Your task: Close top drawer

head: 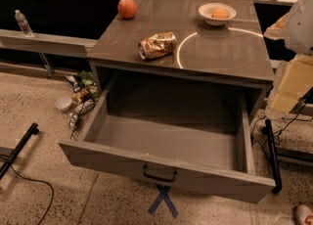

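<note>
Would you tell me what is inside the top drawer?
Nothing shows inside the top drawer: its visible floor is bare. The strip of floor just behind its front panel is hidden. The gripper is partly in view.

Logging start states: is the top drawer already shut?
No, the top drawer stands pulled far out, its handle toward the camera; the gripper is partly in view at the right edge.

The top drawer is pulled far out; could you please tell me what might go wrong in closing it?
The pincer is partly in view, still away from the handle; a push far from the handle might skew the top drawer. A hard shove could jolt the cabinet and roll the crushed can or the red fruit.
</note>
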`<state>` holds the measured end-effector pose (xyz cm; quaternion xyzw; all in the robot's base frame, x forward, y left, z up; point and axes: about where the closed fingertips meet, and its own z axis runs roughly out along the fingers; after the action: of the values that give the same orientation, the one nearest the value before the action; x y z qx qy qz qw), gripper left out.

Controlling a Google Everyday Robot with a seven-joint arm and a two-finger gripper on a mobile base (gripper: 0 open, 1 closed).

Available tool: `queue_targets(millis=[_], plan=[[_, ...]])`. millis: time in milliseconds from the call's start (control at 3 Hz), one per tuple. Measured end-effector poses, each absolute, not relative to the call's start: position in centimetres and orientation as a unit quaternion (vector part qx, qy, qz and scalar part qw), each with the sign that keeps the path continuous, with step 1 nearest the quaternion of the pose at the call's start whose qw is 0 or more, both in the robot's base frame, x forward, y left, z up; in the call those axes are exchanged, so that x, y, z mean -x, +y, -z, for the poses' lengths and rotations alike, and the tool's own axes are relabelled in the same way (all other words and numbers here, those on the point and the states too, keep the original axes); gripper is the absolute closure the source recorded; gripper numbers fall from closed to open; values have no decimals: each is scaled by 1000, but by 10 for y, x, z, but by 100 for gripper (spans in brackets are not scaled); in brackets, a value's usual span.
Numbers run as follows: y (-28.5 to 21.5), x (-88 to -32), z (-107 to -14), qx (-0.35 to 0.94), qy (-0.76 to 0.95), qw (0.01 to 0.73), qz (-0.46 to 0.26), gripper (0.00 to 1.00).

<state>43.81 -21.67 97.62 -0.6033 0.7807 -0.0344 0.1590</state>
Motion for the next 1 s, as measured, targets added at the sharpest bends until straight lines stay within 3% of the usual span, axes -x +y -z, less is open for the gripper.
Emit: queue_targets(millis=[333,1000], plan=[[-217,-438,-976,603,781,159,34,0],[-214,-430,-958,605,778,163,32,40]])
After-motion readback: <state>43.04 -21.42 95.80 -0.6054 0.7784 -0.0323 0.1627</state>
